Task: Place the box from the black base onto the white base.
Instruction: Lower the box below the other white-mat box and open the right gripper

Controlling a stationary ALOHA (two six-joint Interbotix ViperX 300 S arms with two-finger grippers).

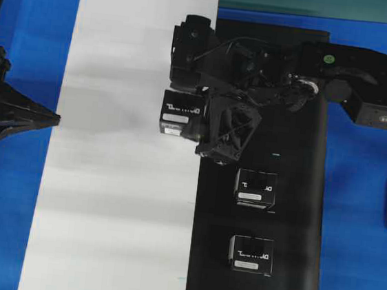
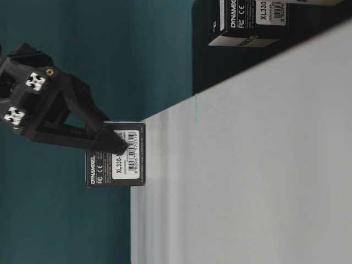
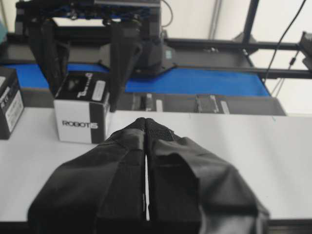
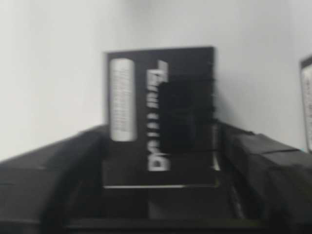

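Note:
A small black box (image 1: 181, 114) with white lettering sits on the white base (image 1: 107, 177), close to its right edge. My right gripper (image 1: 195, 112) reaches across from the right and stands over it, one finger on each side. In the right wrist view the box (image 4: 156, 122) fills the space between the fingers, with a thin gap on its right, so the jaws look open. Two more boxes (image 1: 255, 188) (image 1: 251, 254) lie on the black base (image 1: 299, 198). My left gripper (image 1: 51, 117) is shut and holds nothing, at the white base's left edge.
Another box (image 3: 9, 105) stands on the white base just beyond the first one; in the overhead view the right wrist hides it. Blue tabletop (image 1: 358, 225) surrounds both bases. The right arm (image 1: 353, 72) lies across the top of the black base.

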